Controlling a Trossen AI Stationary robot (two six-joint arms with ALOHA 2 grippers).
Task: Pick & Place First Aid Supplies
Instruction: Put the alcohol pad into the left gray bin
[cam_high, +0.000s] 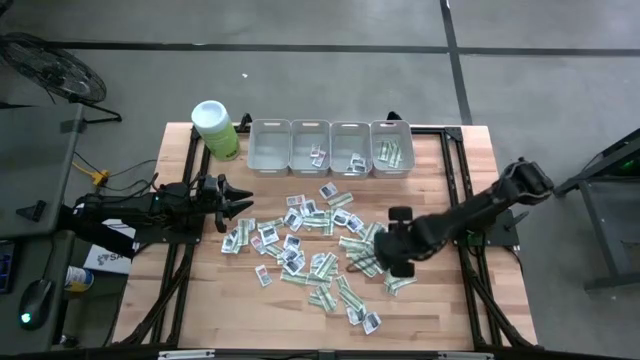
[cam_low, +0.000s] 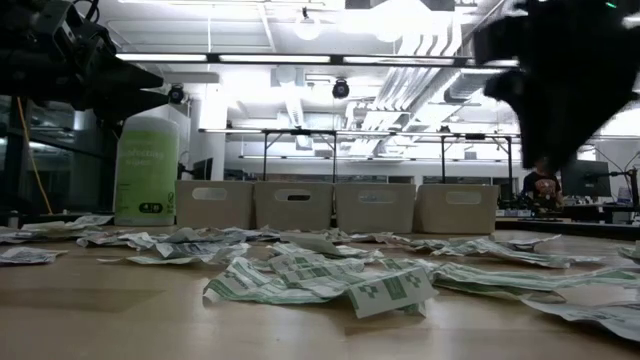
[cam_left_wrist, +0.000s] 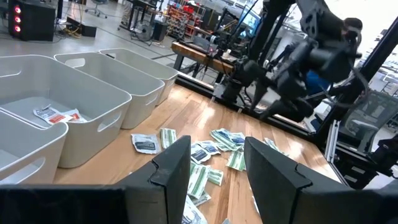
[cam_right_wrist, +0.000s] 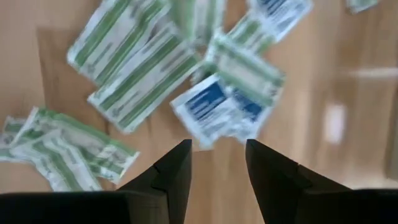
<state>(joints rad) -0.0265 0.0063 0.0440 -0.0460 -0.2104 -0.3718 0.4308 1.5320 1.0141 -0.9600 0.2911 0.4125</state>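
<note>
the left pincer (cam_high: 243, 203) hovers at the left edge of the light wooden desk (cam_high: 440, 300), fingers parted with nothing between them, pointing toward the scattered pile. behind it stands a lime-green canister with a white lid (cam_high: 215, 129); its label carries pale lettering that cannot be read. along the far edge sit four grey rectangular plastic bins (cam_high: 331, 147) in a row: the leftmost looks empty, the next holds a packet or two, the third a few more, the rightmost some green-and-white strips. so sorting has begun, but i judge most of it is left, since dozens of small flat paper first aid packets (cam_high: 310, 240) lie spread across the middle of the desk, squarish white ones and longer green-striped ones mixed together. the right pincer (cam_right_wrist: 216, 155) hangs over the right part of that pile, fingers apart and empty, above a white packet with a blue print (cam_right_wrist: 217, 106) whose writing is too blurred to read.
</note>
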